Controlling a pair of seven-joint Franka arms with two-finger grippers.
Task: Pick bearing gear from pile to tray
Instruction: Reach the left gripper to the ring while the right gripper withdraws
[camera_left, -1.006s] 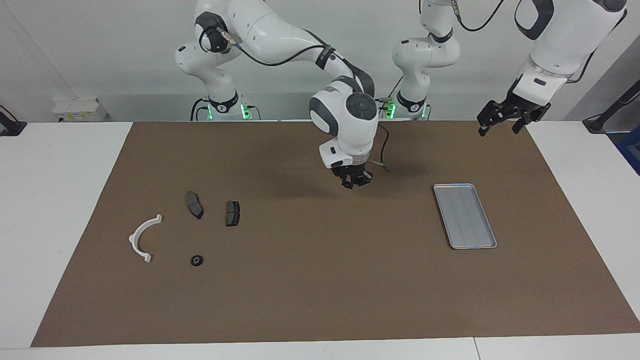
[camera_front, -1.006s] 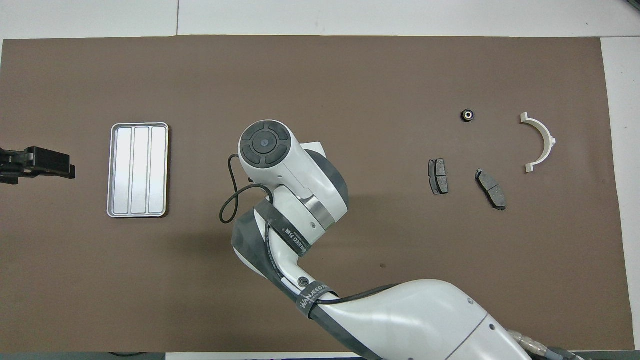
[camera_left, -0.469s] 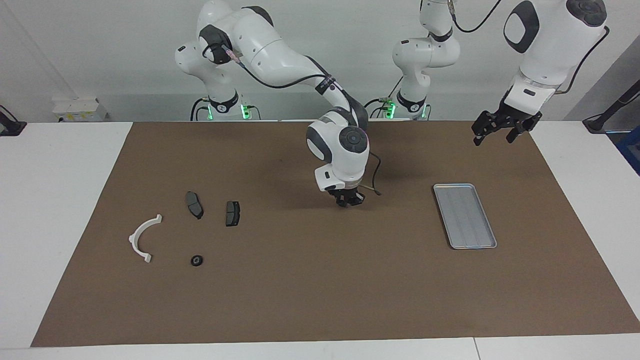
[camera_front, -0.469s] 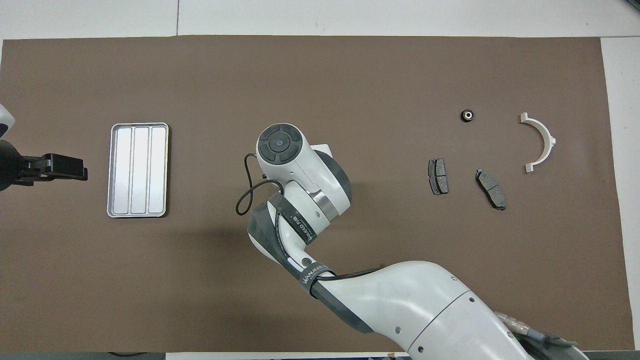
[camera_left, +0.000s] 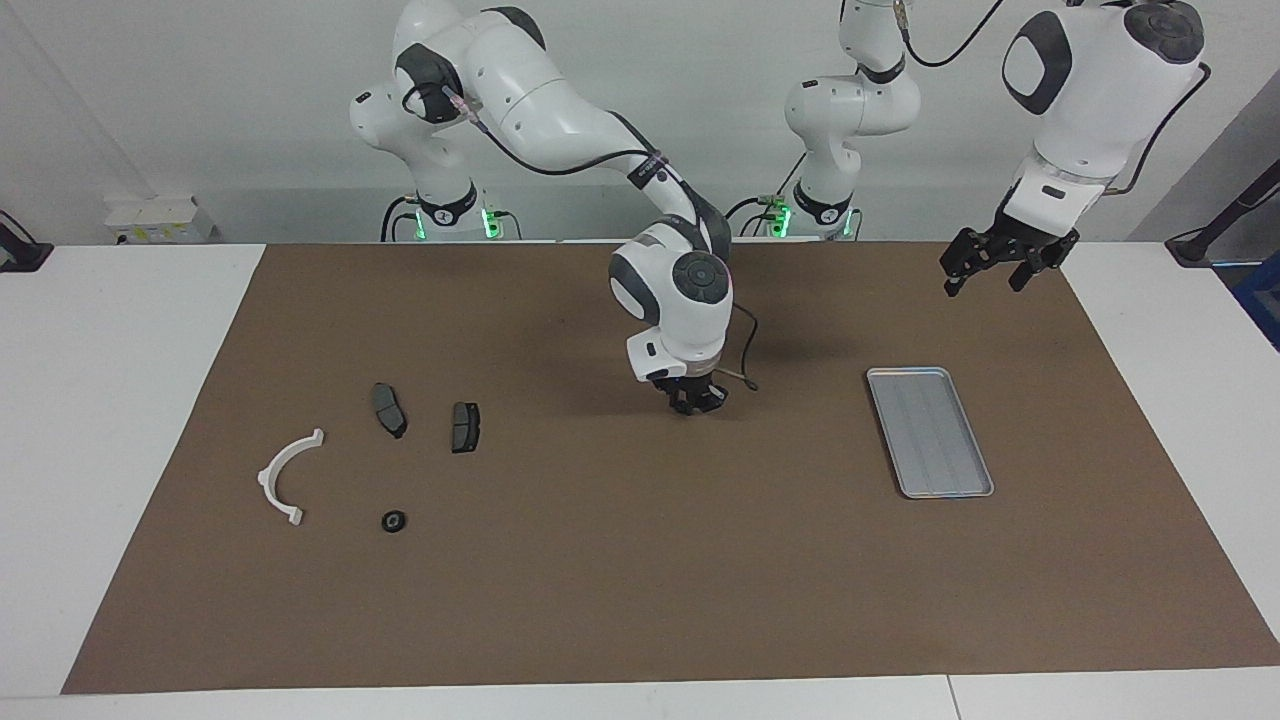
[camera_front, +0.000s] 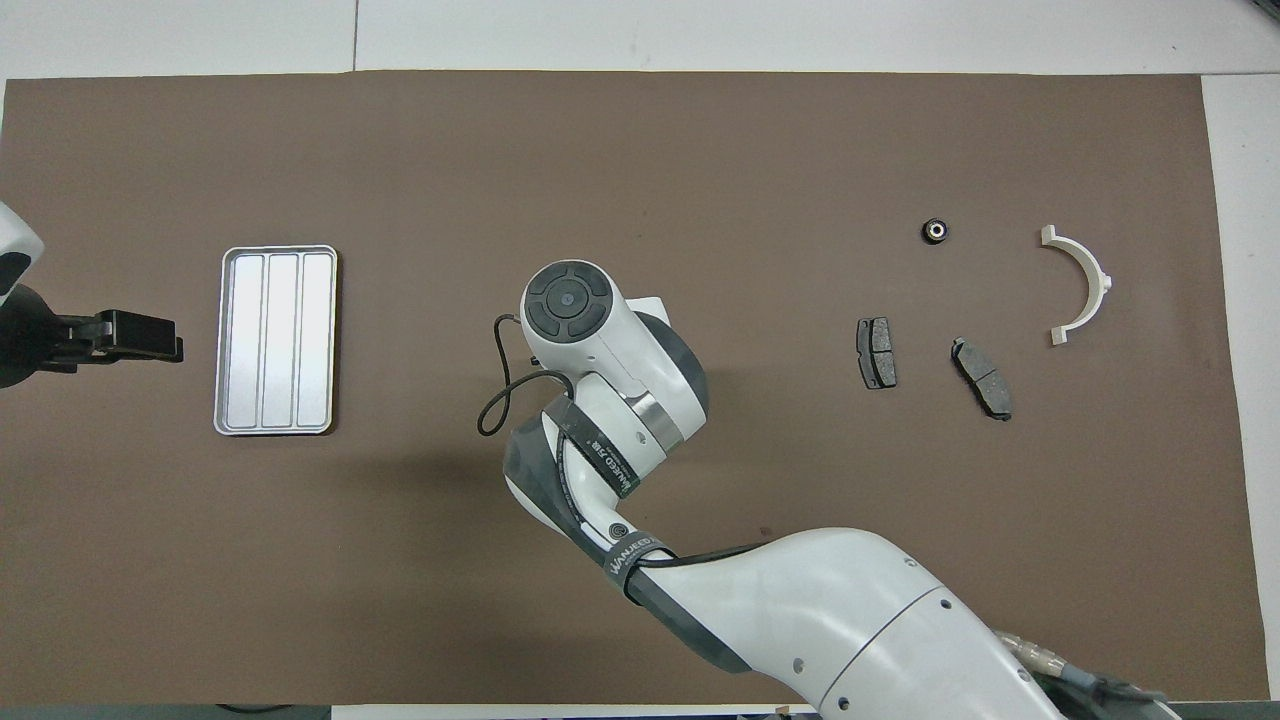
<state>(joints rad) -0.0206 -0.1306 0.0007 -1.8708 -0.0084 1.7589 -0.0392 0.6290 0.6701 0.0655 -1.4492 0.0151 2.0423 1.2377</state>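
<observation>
The bearing gear (camera_left: 394, 521) (camera_front: 935, 231) is a small black round piece on the brown mat, in the pile with a white half-ring bracket (camera_left: 287, 477) (camera_front: 1082, 285) and two dark brake pads (camera_left: 388, 409) (camera_left: 465, 426). The silver tray (camera_left: 930, 431) (camera_front: 277, 340) lies bare toward the left arm's end. My right gripper (camera_left: 697, 404) hangs just above the mat's middle, between pile and tray. Its wrist hides it in the overhead view. It holds nothing. My left gripper (camera_left: 985, 272) (camera_front: 140, 335) is open in the air beside the tray and holds nothing.
The brown mat (camera_left: 640, 600) covers most of the white table. A black cable (camera_front: 495, 390) loops off the right wrist. The right arm's forearm (camera_front: 800, 620) crosses the mat's robot-side half in the overhead view.
My right gripper has come down toward the mat's middle and drifted slightly toward the pile. My left gripper has shifted a little toward the tray. The parts and the tray have not moved.
</observation>
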